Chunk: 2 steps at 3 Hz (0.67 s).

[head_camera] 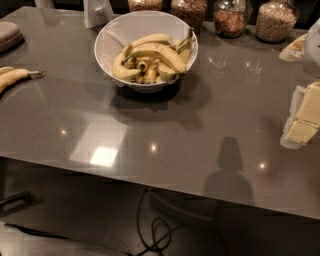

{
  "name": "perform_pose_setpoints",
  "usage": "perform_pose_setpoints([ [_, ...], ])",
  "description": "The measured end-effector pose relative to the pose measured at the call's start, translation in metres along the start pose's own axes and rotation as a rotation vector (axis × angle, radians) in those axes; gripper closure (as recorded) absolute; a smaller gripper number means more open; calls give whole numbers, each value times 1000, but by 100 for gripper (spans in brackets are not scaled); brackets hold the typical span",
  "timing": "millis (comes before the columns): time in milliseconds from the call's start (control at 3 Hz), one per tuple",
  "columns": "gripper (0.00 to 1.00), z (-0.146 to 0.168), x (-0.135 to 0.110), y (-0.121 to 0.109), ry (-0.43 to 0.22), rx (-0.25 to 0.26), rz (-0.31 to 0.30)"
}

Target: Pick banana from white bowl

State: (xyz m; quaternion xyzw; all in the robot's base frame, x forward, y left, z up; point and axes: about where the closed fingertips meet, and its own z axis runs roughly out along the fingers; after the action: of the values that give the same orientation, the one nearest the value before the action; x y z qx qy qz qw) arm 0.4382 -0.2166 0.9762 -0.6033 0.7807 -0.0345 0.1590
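Note:
The white bowl (106,37) stands at the back middle of the grey table (150,120), holding several bananas. The longest, thick, curved yellow banana (161,53) lies across the top of the pile, its tip toward the bowl's right rim. Shorter stubby bananas lie under and around it. My gripper (300,122) is the pale white-and-yellow shape at the right edge of the camera view, above the table, well to the right of the bowl and a little nearer. It holds nothing that I can see.
A loose banana (12,76) lies at the table's left edge. Several glass jars of grains (231,17) line the back edge. A white object (97,12) stands behind the bowl. A grey object (7,35) sits far left. Cables (157,235) lie on the floor.

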Motion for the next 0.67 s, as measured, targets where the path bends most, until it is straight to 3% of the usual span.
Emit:
perform_pose_setpoints([
  [333, 0, 0, 0, 0, -1, 0, 0],
  [667, 0, 26, -40, -29, -149, -41, -9],
])
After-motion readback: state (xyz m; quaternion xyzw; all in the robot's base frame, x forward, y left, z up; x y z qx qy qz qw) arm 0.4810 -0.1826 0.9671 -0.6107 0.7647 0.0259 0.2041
